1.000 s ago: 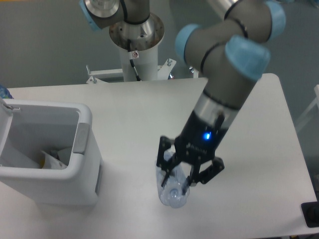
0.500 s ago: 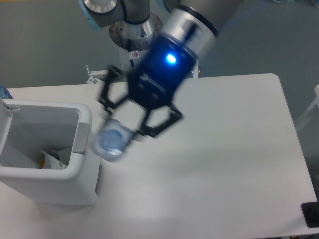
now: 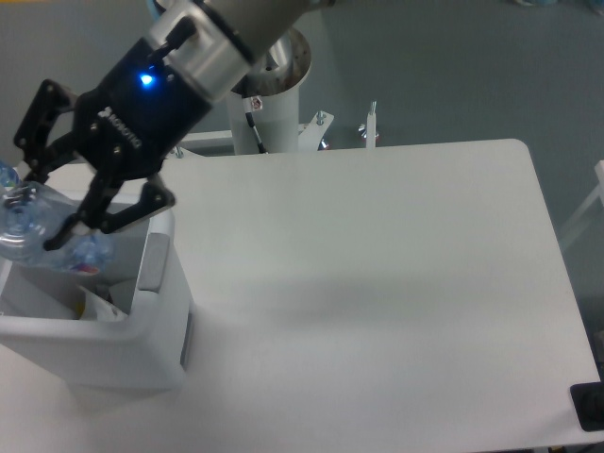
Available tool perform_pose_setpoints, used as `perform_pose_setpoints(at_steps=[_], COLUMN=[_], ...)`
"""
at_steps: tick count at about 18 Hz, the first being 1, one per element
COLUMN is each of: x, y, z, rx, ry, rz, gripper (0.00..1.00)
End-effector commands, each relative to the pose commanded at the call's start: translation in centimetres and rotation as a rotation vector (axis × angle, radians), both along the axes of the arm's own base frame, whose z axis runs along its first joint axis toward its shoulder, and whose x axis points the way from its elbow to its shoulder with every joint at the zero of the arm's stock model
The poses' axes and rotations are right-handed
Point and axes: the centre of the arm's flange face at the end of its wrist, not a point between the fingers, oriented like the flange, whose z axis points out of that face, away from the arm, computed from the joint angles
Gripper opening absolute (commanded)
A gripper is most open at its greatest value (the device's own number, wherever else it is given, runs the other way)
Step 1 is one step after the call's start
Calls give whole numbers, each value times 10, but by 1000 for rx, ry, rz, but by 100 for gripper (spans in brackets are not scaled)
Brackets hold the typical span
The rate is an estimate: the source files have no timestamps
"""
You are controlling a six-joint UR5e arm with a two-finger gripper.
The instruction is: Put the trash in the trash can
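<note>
My gripper point(image 3: 40, 215) hangs over the open top of the trash can point(image 3: 162, 311), a boxy white bin with a grey tab at the table's left edge. It is shut on the clear plastic water bottle point(image 3: 21, 226). The bottle lies tilted between the fingers, its blue-labelled end point(image 3: 90, 253) just above the bin's grey inside. A crumpled white wrapper point(image 3: 97, 304) lies inside the bin, partly hidden by the rim.
The arm's white pedestal point(image 3: 269, 104) and metal brackets point(image 3: 368, 123) stand at the table's back edge. A small dark object point(image 3: 589, 408) sits off the front right corner. A blue bit point(image 3: 6, 176) shows at the left edge behind the bin.
My gripper lifted the bottle off the middle of the table and carried it left; it now holds it over the trash can's opening.
</note>
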Motion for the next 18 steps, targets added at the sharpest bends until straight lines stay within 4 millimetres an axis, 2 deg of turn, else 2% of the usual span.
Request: perform_pose_setpoints(at_steps=[1,2,3,4,5,9,11,12,13,15,18], x=[0,1,2,2,2,0,-8,-25,-52,-98,-165], y=[1,1,2,2,2,3,2,-2,-9,-14,-33], z=[-2,-3,-5,-6,-6,-8,-11,-15,-25,-51,-110], rx=[-1,-4,-3,-1,1,-3,-8,-18,-46,-96,-195], ry=[-1,-3,0,7,14,16,17,26,39,63,95], rz=[-2,-3,-7,-11,-13,-9,4,38,93,166,257], gripper=[30,43,70,91,100,100,100,100,100,100,100])
